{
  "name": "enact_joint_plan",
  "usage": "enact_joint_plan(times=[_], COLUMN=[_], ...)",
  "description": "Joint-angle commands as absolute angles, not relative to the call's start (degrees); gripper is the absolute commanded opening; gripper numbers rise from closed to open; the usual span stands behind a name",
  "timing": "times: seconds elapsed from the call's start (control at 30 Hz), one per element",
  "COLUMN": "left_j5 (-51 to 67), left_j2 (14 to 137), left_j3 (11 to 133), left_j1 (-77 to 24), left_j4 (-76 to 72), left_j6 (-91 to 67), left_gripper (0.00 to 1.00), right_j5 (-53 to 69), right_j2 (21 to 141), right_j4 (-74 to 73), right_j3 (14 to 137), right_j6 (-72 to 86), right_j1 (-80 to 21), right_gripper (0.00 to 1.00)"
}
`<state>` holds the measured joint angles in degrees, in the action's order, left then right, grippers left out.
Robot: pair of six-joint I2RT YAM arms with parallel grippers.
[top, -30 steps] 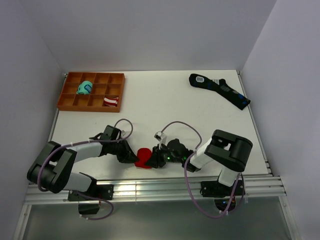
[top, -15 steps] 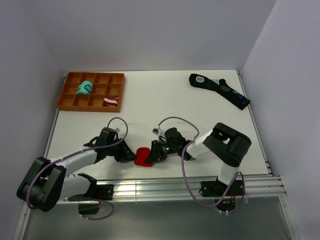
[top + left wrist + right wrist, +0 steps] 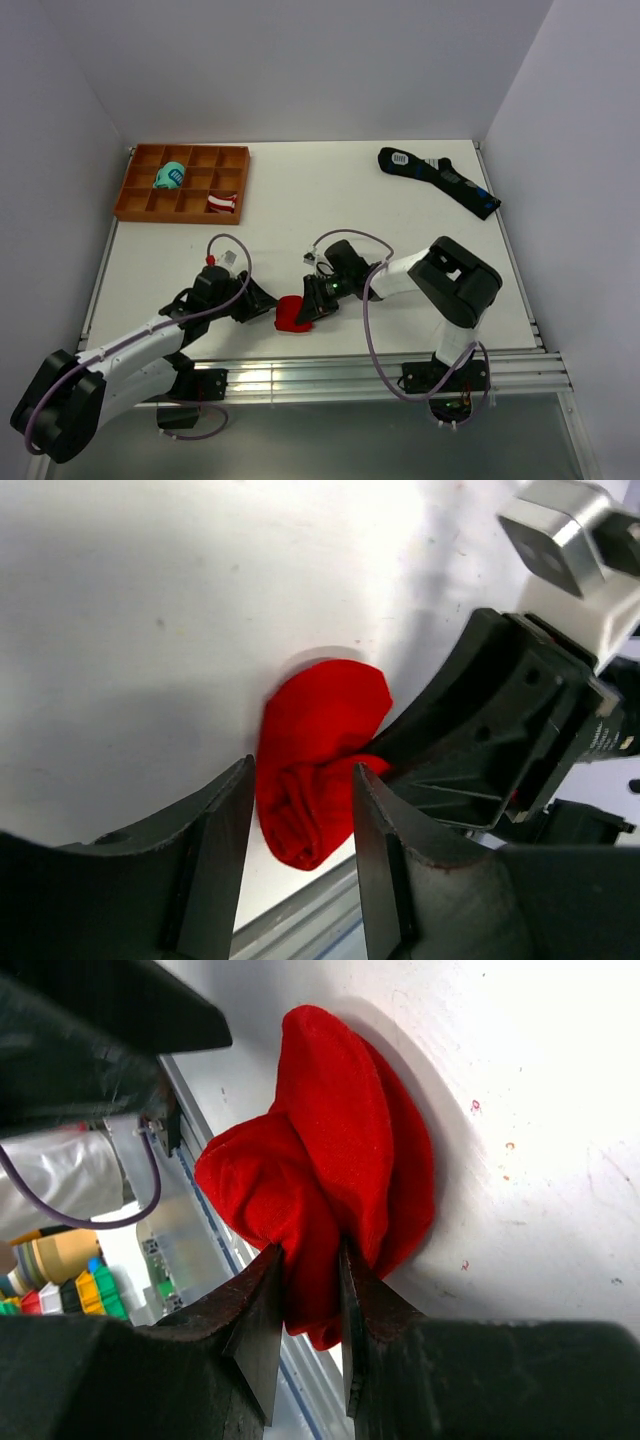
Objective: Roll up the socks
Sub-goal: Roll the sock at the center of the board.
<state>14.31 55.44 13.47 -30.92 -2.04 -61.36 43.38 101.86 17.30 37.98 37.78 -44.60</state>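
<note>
Top view, upper left: orange tray (image 3: 175, 214) with compartments. A teal bundle (image 3: 170, 176) sits in an upper cell and a red-and-white striped bundle (image 3: 222, 203) in a lower cell to its right.

Lower left of centre: left gripper (image 3: 265, 306) low over the white table (image 3: 330, 200), pointing right at the socks (image 3: 293, 314). They are a compact red bundle close to the table's near edge. The jaw gap cannot be read from above. The left wrist view settles it: the jaws stand apart, about as wide as the bundle. The bundle's near end lies in the gap between the two fingers (image 3: 215, 830). Whether the pads touch the fabric, cannot tell. This view also shows rolled folds at that end.

Just right of the bundle: right gripper (image 3: 315, 298), reaching from the right. The top view shows only that it is against the socks. In the right wrist view the jaws are narrow and pinch a fold of red fabric between the fingertips. The rest bulges out past them onto the table.

Upper right, top view only: black socks (image 3: 438, 180) with blue marks and a white label, lying diagonally, well apart from both arms.
</note>
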Motion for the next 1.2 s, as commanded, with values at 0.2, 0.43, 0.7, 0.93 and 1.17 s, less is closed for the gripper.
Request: enact_joint_plan(times=[0.2, 0.43, 0.7, 0.93, 1.17], left_j5=[1.9, 0.3, -2.4, -3.0, -1.9], left_j2=[48.3, 45.3, 43.5, 45.9, 44.7], left_j3=[8.5, 6.1, 3.8, 3.3, 1.3], left_j1=[-41.2, -44.8, -47.6, -49.8, -51.4], left_j4=[-11.2, -13.5, -16.6, -18.5, -20.7], left_j6=[-61.1, -59.2, -56.7, -55.1, -54.3], left_gripper=[0.5, 0.5, 0.5, 0.5, 0.51], right_j5=[40.7, 41.5, 42.4, 42.5, 42.3], right_j2=[107.8, 109.1, 110.1, 110.9, 111.6], right_j4=[-1.8, -4.7, -7.6, -9.4, -9.8], right_j3=[41.0, 43.2, 44.9, 46.4, 46.9], right_j6=[33.2, 33.3, 32.9, 32.6, 32.3], right_j1=[-43.2, -42.5, -42.3, -41.9, -41.8], right_gripper=[0.0, 0.0, 0.0, 0.0, 0.0])
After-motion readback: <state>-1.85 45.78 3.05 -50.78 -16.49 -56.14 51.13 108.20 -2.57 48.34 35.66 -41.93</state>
